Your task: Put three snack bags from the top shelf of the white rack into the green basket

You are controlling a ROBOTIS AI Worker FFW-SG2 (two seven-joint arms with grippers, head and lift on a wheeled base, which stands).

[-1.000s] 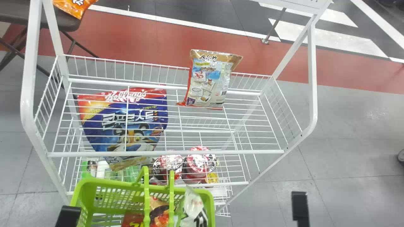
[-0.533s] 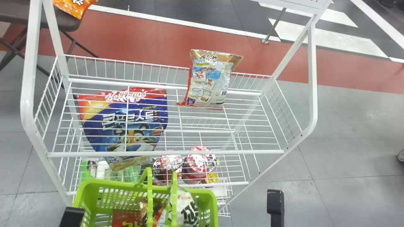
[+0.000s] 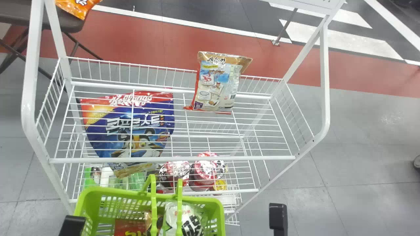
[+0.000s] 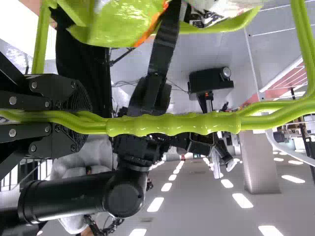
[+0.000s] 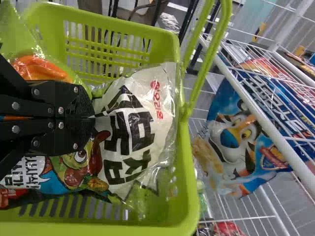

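1. Here's the white snack bag [image 3: 192, 220], low in the green basket [image 3: 108, 190], towards its right side, with its crimped end at the right gripper's fingertips.
2. Right gripper [image 3: 278, 216]: over the basket, fingers closed together, and they've got the end of that bag pinched!
3. Beside it in the basket sits a red snack bag [image 3: 126, 226].
4. Left gripper [image 3: 72, 226]: fingers clamped round the basket handle [image 4: 172, 124], just the handle's thickness between them.
5. Up on the white rack [image 3: 170, 160], one shrimp-cracker bag [image 3: 216, 87] stands on the top shelf, leaning against the back rail.
6. Below, seen through the shelf wires: a big blue and red cereal bag [image 3: 131, 127], and cups with red lids [image 3: 205, 168] near it.
7. Beyond the rack, an orange bag [image 3: 77, 8] lies on a dark chair [image 3: 69, 25].
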